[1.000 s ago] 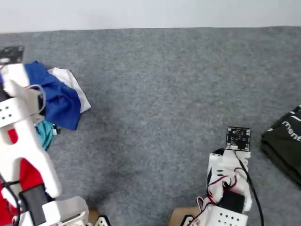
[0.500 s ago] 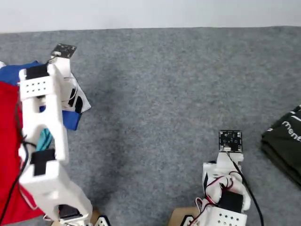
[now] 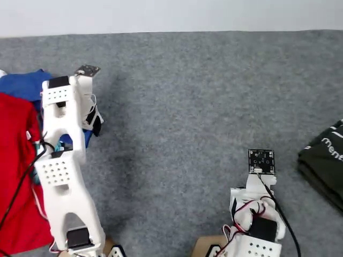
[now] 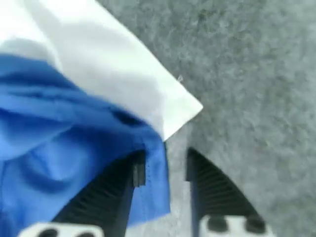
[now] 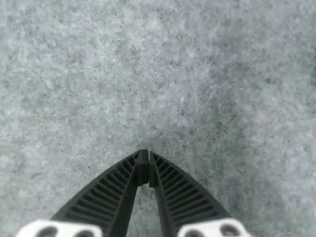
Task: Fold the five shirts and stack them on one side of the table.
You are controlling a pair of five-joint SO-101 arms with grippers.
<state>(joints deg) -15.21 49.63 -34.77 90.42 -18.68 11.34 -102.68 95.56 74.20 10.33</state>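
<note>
At the left of the table (image 3: 187, 107) we find the heap: a red shirt (image 3: 16, 160), a blue shirt (image 3: 21, 85) and a white shirt (image 4: 108, 64). Our left gripper (image 4: 165, 158) hangs over it, jaws apart, the blue hem between them. We judge we are picking the next shirt; the jaws must close on that hem. Farther right, our right gripper (image 5: 148, 155) rests pinched together over the table; a folded black shirt (image 3: 324, 160) lies at the right edge.
</note>
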